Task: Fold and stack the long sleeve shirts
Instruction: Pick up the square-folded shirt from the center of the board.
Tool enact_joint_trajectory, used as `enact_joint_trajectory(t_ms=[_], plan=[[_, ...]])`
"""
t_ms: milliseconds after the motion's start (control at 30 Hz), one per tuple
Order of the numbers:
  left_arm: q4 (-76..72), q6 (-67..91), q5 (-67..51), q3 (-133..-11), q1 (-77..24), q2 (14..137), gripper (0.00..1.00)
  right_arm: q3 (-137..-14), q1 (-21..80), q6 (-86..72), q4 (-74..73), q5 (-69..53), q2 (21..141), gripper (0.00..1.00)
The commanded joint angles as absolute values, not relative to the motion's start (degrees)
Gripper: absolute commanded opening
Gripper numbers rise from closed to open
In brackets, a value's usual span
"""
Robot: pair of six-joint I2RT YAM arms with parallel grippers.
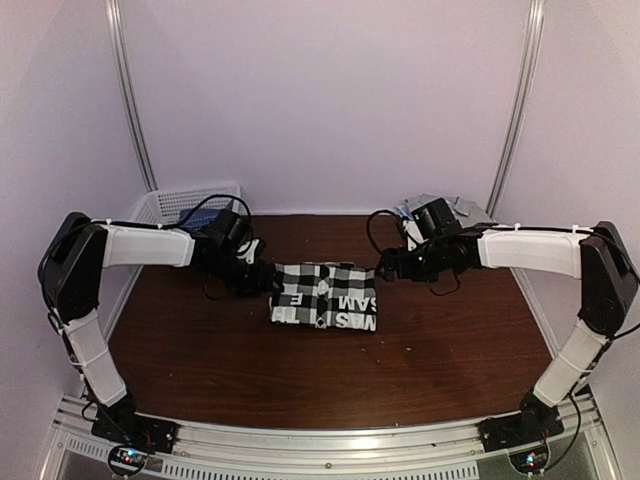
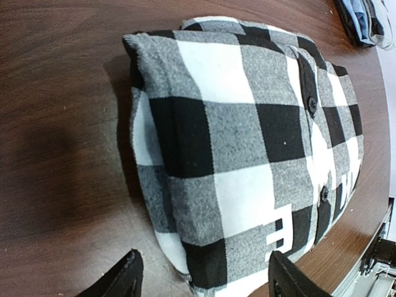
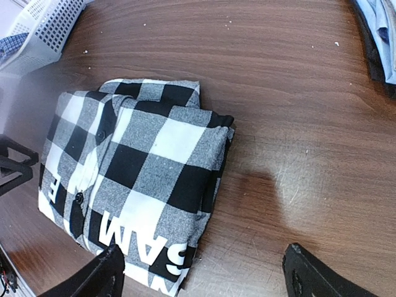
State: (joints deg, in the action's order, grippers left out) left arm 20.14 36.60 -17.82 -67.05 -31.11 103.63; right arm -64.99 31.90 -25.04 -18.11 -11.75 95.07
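Observation:
The black-and-white checked shirt point(image 1: 325, 295) lies folded into a compact rectangle at the middle of the table, with white lettering along its near edge. My left gripper point(image 1: 268, 280) is open just off its left edge; in the left wrist view the shirt point(image 2: 241, 154) fills the frame above the open gripper point(image 2: 207, 281). My right gripper point(image 1: 385, 268) is open off its right edge; in the right wrist view the shirt point(image 3: 136, 185) lies to the left, above the open gripper point(image 3: 204, 275). Neither gripper holds cloth. A grey and light blue folded shirt pile point(image 1: 455, 210) sits at the back right.
A white mesh basket point(image 1: 190, 203) stands at the back left, with blue checked cloth in it in the right wrist view point(image 3: 43, 28). The light blue shirt shows at the top right corner of both wrist views point(image 2: 365, 21) point(image 3: 380, 31). Walls enclose the dark wooden table point(image 1: 320, 380).

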Motion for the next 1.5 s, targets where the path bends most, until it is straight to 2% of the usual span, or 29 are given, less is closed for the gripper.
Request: enact_joint_trajectory(t_ms=[0,333,467,600,733,767,867,967,1100,1367,1467], plan=[[12.7,37.7,-21.9,-66.5,-30.9,107.2,0.69,-62.1,32.3,-26.9,-14.5,-11.8,91.7,0.89],[11.8,37.2,-20.7,-66.6,-30.1,112.7,0.62,-60.6,32.9,-27.4,-14.2,-12.2,90.6,0.87],[11.5,37.4,-23.1,-66.6,-30.1,114.4,0.55,-60.8,33.2,-27.5,-14.1,-12.4,90.9,0.87],[10.3,38.7,-26.6,-66.2,-30.1,115.1,0.41,-61.2,34.0,-27.8,-13.6,-12.5,91.4,0.87],[9.0,40.6,-29.7,-66.1,-30.3,115.2,0.21,-62.2,35.4,-28.2,-13.0,-12.2,92.7,0.86],[9.0,41.0,-30.2,-66.2,-30.4,115.1,0.13,-62.5,35.7,-28.3,-13.0,-12.1,93.2,0.86],[8.9,41.5,-31.5,-66.2,-30.6,113.8,0.0,-63.7,36.6,-28.5,-12.8,-11.7,94.5,0.86],[10.0,41.8,-31.7,-66.1,-30.6,110.8,0.0,-66.1,37.9,-28.5,-13.1,-10.8,96.1,0.84],[15.2,40.4,-29.6,-66.4,-30.5,105.8,0.0,-69.5,40.2,-28.6,-14.4,-8.2,99.4,0.76],[26.2,35.5,-27.2,-66.5,-29.5,97.8,0.0,-74.0,45.1,-31.2,-14.1,-7.5,107.7,0.46],[29.5,33.9,-26.8,-67.0,-28.7,95.4,0.0,-77.1,47.2,-32.3,-14.1,-7.2,111.9,0.39]])
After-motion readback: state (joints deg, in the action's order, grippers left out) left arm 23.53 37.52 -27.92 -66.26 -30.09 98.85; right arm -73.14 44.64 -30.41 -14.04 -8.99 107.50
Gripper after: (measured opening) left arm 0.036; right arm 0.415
